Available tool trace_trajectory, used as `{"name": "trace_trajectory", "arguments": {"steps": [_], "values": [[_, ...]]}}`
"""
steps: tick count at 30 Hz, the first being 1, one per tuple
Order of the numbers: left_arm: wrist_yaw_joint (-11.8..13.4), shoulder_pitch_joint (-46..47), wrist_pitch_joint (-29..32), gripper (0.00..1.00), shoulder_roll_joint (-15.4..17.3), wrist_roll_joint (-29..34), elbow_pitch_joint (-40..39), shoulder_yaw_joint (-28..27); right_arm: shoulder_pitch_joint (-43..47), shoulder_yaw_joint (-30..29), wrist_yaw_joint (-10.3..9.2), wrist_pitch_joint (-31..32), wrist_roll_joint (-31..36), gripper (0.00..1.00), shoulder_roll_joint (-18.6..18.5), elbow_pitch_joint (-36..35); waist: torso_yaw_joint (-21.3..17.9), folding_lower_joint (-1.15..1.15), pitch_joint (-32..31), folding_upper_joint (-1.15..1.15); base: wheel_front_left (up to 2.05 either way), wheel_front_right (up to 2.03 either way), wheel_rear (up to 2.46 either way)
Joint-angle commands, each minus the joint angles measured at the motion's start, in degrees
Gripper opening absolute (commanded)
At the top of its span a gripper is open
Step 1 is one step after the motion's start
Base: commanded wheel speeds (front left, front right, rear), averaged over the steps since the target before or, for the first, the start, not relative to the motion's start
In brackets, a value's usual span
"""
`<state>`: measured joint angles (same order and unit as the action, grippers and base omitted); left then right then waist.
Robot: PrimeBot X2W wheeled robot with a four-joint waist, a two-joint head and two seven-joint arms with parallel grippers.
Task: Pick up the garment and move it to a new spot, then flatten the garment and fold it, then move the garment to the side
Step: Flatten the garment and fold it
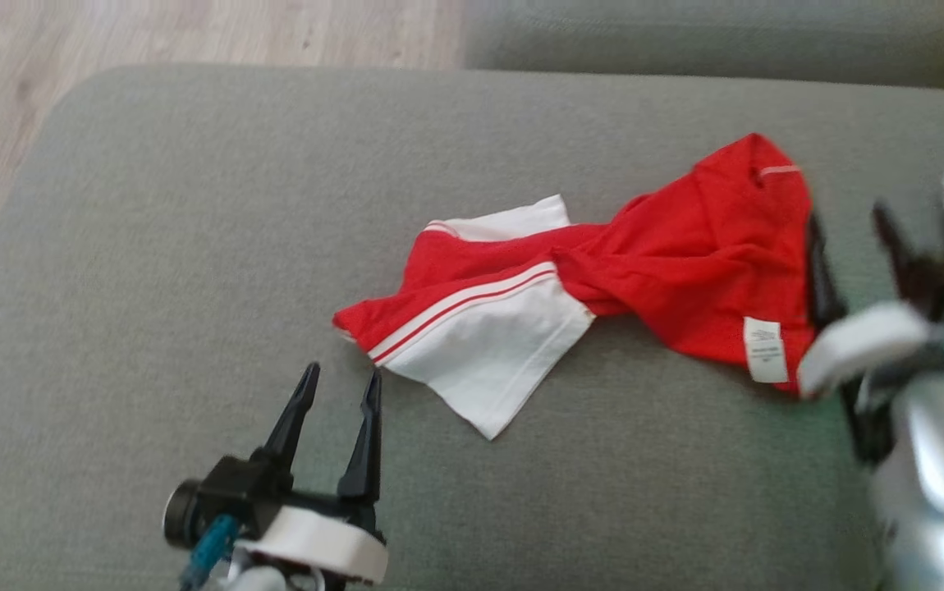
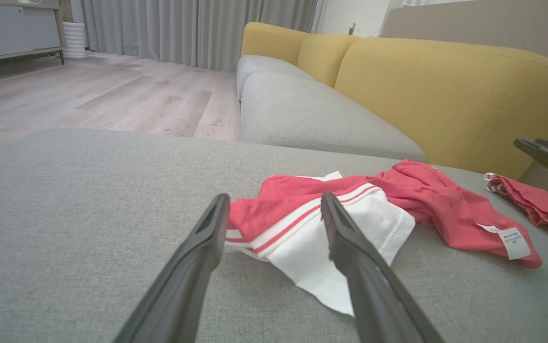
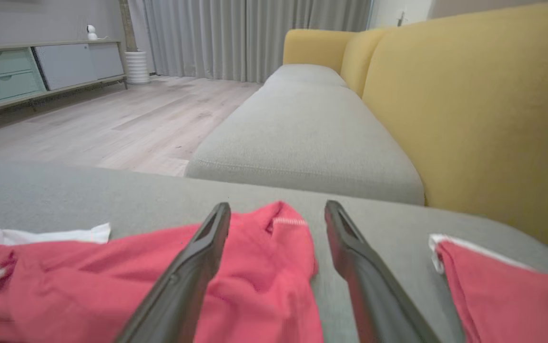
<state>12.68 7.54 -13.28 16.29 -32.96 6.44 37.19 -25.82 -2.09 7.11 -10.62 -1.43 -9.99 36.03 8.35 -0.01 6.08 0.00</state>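
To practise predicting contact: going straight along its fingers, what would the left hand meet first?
Probably the garment: its red-and-white striped end lies just ahead of the left hand, though depth is unclear.

This is a home living room. A long sofa [image 2: 331,128] has grey seat cushions [image 3: 302,138] and mustard-yellow back cushions [image 3: 469,105]. Pale wood-plank flooring [image 2: 112,100] runs to floor-length grey curtains [image 3: 255,38]. At the far side stands a low sideboard [image 3: 40,71] with pale green drawers and grey doors, and a white ribbed cylinder [image 3: 137,66] stands just beside it.
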Motion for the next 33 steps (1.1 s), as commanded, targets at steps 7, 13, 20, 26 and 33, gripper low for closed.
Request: {"name": "trace_trajectory", "arguments": {"steps": [7, 13, 20, 26, 33], "values": [[0.8, -0.4, -0.7, 1.00, 1.6, -0.8, -1.9, -2.4, 14.0, -1.9, 0.37, 4.4, 1.5, 1.00, 5.2, -13.4, -2.8, 0.01, -2.0, 0.00, 0.00, 0.00, 0.00], [0.7, 0.1, -0.8, 1.00, 1.7, -0.8, -2.2, -2.3, 17.3, -1.3, 0.37, 8.0, 3.6, 1.00, 5.8, -16.6, -2.8, 0.01, -0.6, 0.00, 0.00, 0.00, 0.00], [0.4, 1.0, -0.8, 1.00, 1.5, -0.6, -1.6, -2.1, 14.5, 2.7, 0.37, 10.7, 4.4, 1.00, 4.1, -13.2, -1.3, 0.01, 1.1, 0.00, 0.00, 0.00, 0.00], [0.3, 1.6, -0.9, 1.00, 1.2, -0.5, -1.2, -1.9, 11.0, 4.0, 0.37, 12.0, 2.0, 0.69, 3.4, -7.4, 0.0, 0.01, 1.9, 0.00, 0.00, 0.00, 0.00], [0.3, 1.7, -1.1, 1.00, 1.2, -0.6, -0.8, -2.1, 8.7, 3.7, 0.37, 11.7, 1.2, 0.00, 3.6, -4.1, 0.4, 0.01, 1.9, 0.00, 0.00, 0.00, 0.00]]}}
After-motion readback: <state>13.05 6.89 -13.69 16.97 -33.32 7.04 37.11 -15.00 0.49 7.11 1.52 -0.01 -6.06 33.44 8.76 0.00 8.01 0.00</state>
